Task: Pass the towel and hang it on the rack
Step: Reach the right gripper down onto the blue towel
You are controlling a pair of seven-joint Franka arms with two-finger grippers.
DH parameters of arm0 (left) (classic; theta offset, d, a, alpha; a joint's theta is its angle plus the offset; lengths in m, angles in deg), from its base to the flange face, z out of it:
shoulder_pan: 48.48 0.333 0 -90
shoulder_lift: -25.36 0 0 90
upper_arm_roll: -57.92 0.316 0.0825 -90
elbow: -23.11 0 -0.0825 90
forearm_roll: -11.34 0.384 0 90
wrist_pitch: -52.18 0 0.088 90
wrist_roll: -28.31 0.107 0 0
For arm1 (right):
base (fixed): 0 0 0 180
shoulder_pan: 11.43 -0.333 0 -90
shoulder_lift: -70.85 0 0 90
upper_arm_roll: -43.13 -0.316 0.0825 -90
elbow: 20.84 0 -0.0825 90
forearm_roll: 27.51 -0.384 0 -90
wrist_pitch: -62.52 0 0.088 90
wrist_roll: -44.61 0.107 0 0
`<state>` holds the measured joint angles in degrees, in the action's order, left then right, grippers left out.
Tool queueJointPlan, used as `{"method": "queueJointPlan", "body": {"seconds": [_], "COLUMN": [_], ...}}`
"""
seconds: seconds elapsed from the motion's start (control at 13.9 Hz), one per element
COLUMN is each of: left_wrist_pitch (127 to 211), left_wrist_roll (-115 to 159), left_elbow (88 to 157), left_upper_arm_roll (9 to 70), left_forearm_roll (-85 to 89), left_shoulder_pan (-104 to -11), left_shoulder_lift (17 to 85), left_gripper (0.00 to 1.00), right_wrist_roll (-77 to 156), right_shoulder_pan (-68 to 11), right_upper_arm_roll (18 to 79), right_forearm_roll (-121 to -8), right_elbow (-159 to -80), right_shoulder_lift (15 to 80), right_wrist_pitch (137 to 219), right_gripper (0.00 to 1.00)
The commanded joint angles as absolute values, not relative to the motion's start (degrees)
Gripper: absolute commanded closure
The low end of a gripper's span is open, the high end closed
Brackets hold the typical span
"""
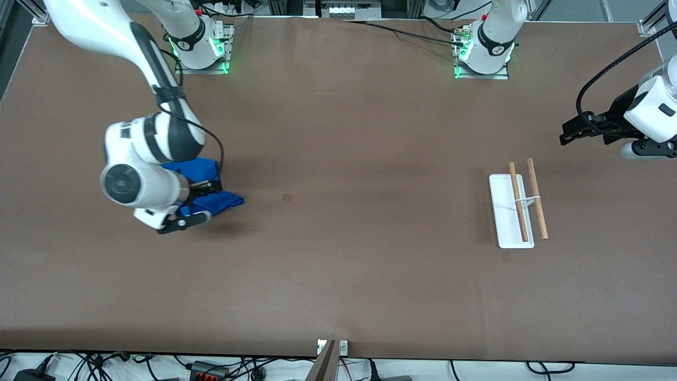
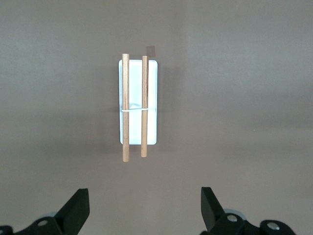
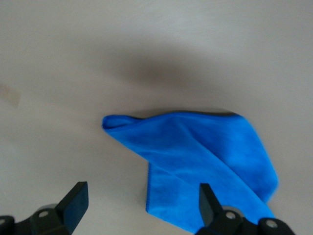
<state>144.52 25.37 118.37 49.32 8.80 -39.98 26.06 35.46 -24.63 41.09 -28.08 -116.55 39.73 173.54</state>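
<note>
The blue towel (image 1: 225,200) lies folded and rumpled on the brown table at the right arm's end, partly hidden under the right wrist. In the right wrist view the towel (image 3: 195,156) spreads out ahead of the jaws. My right gripper (image 1: 207,203) (image 3: 142,208) is open just above it, one finger over the towel's edge and the other over bare table. The rack (image 1: 515,209) stands at the left arm's end, with a white base and two wooden rods. My left gripper (image 1: 567,135) (image 2: 145,210) is open and empty, up in the air beside the rack (image 2: 138,105).
A small dark mark (image 1: 287,198) is on the table between towel and rack. The two arm bases (image 1: 201,47) (image 1: 484,53) stand along the table's edge farthest from the front camera. Cables and a bracket (image 1: 332,347) lie at the nearest edge.
</note>
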Motion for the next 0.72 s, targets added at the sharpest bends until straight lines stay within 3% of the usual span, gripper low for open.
{"method": "queueJointPlan", "body": {"seconds": [0.0,0.65], "left_wrist_pitch": [143.41,143.41], "left_wrist_roll": [26.73,26.73], "left_elbow": [116.53,116.53], "left_upper_arm_roll": [49.22,49.22], "left_forearm_roll": [8.88,8.88], "left_shoulder_pan": [-39.69,-39.69], "left_shoulder_lift": [26.85,26.85], "left_gripper": [0.00,0.00], "right_wrist_roll": [19.97,-7.15], "right_shoulder_pan": [-24.43,-25.93], "right_upper_arm_roll": [41.37,41.28], "right_forearm_roll": [-30.05,-31.11], "right_elbow": [-114.37,-114.62], "right_shoulder_lift": [34.83,32.97], "right_wrist_pitch": [176.14,178.71], "right_gripper": [0.00,0.00]}}
